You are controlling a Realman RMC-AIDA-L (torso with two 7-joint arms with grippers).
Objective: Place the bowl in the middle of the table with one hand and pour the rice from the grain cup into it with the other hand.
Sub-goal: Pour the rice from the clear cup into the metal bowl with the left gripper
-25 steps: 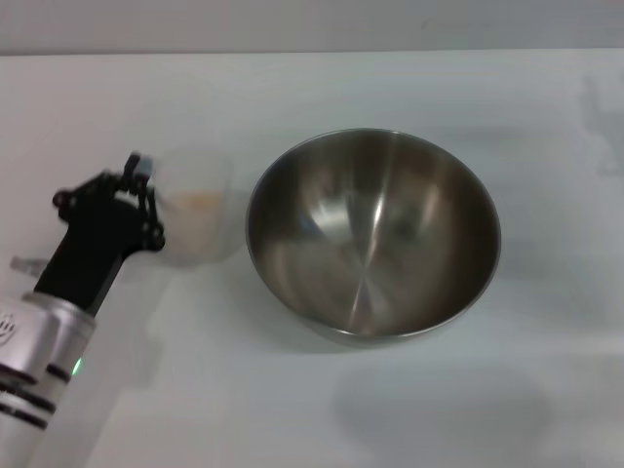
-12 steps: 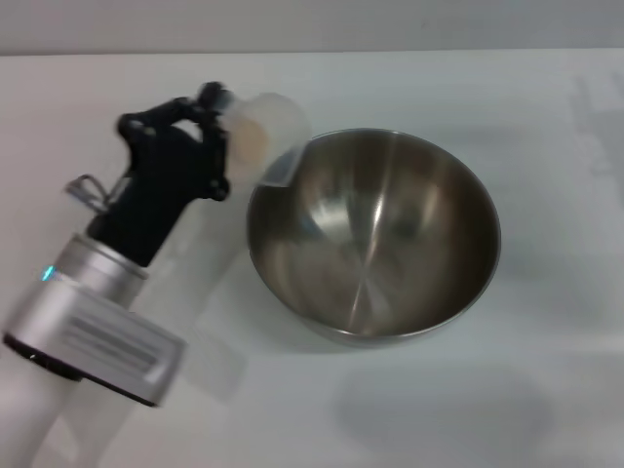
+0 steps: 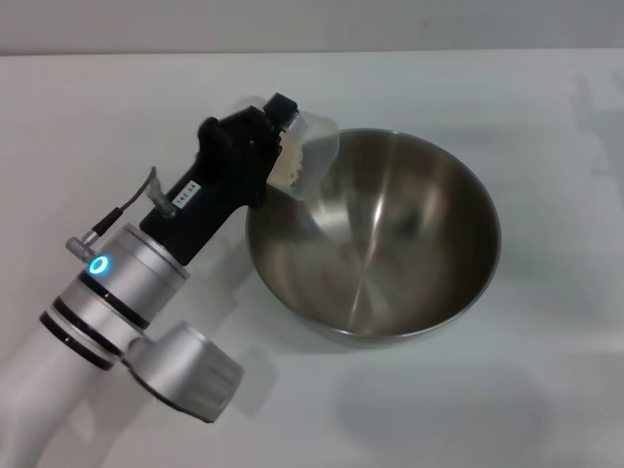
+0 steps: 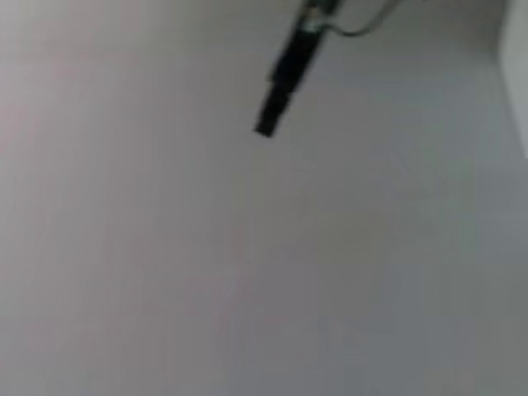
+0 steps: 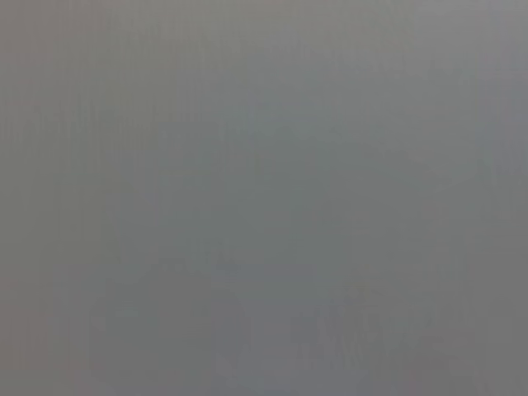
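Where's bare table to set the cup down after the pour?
Bare table right of the bowl, and the strip in front of it. Crowded on the bowl's left rim: left gripper holds the grain cup tipped there, arm trailing toward the near-left corner.

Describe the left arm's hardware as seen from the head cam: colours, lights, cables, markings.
The left gripper is matte black, on a black tapered wrist housing that carries a small white label with dark print. Behind it comes a silver cylindrical arm segment with dark bands and a glowing blue ring light. A thin grey cable with a metal connector loops beside the wrist. A rounded silver joint cap sits lower. The right arm is not in view.
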